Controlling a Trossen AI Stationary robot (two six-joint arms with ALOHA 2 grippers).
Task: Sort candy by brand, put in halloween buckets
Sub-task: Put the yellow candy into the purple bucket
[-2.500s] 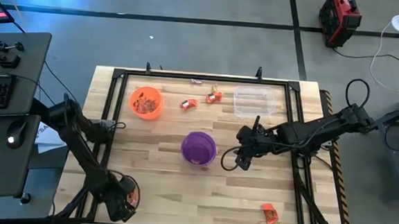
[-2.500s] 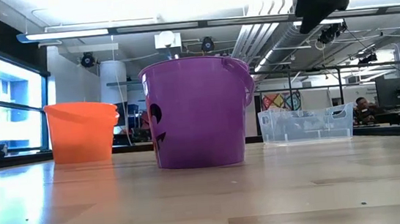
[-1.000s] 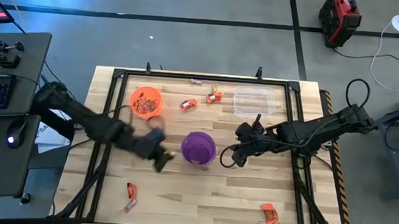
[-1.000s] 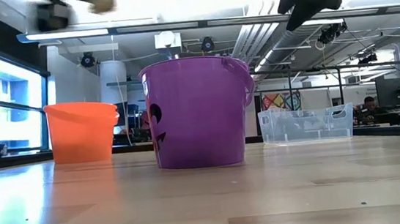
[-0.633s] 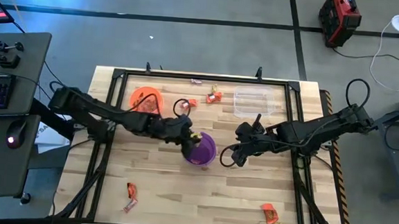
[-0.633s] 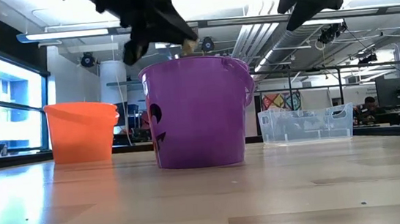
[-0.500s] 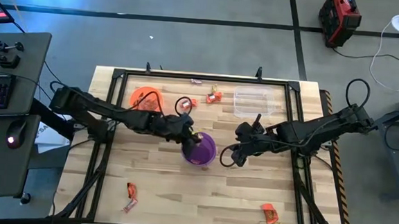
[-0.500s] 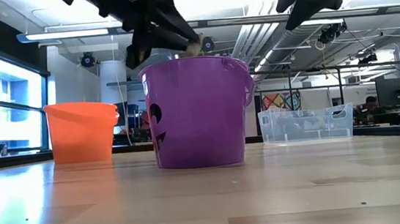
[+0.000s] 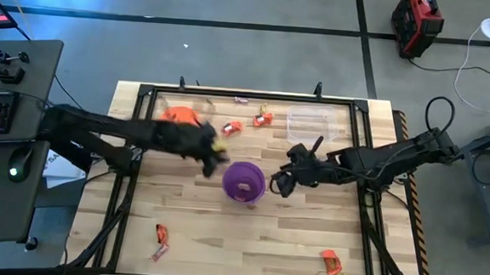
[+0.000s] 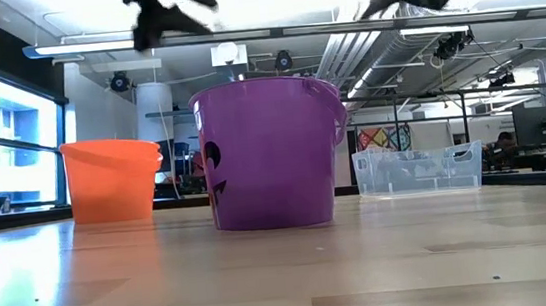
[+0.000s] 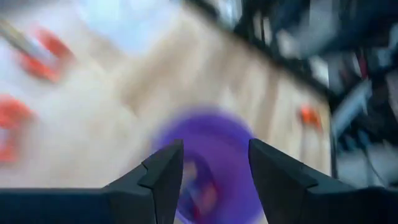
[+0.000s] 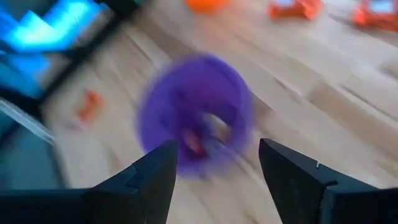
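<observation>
The purple bucket (image 9: 244, 182) stands mid-table on its base, with wrapped candy inside (image 12: 198, 144). The orange bucket (image 9: 181, 115) stands at the far left, partly hidden under my left arm. My left gripper (image 9: 216, 153) hangs open and empty in the air between the two buckets, just far-left of the purple one (image 11: 205, 155). My right gripper (image 9: 278, 182) hovers open and empty just right of the purple bucket's rim. Loose candy lies at the far edge (image 9: 231, 128) (image 9: 263, 117), near left (image 9: 160, 239) and near right (image 9: 333, 264).
A clear rectangular tub (image 9: 307, 124) sits at the far right, behind my right arm. A black frame (image 9: 247, 95) runs around the tabletop. Bare wood stretches across the near half between the two near candies. A desk with keyboard and mouse stands off the left edge.
My left arm swung from left of the purple bucket to above its rim, then drew back toward the far left and up, ending between the buckets. My right gripper edged slightly toward the far edge and the purple bucket. Both buckets stayed in place.
</observation>
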